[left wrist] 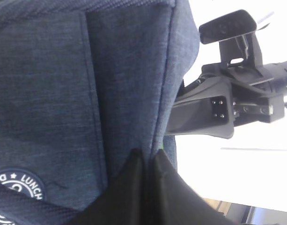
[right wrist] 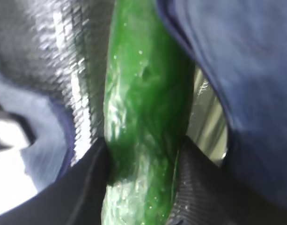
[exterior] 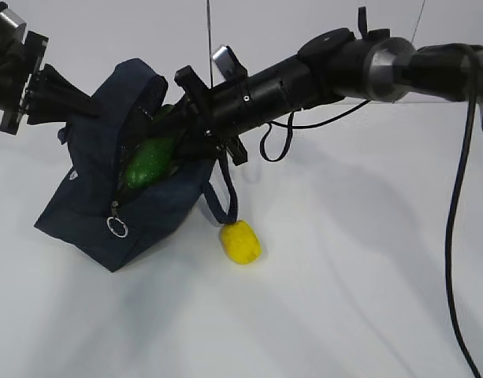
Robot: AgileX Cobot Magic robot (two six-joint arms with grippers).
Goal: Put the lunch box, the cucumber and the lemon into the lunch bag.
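Fingers: your right gripper (right wrist: 143, 159) clamps cucumber (right wrist: 145, 117) halfway inside bag (exterior: 91, 213); left gripper (left wrist: 145, 164) pinches bag edge. Lemon (exterior: 240, 242) outside beside bag. Risk: release early, cucumber slides out of tilted opening.

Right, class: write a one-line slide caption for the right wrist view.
Right gripper clamps the cucumber partway inside the foil-lined lunch bag.

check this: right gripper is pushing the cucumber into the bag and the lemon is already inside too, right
Not quite. The lemon lies on the table beside the bag, as the exterior view shows. The right gripper does hold the cucumber in the bag's opening.
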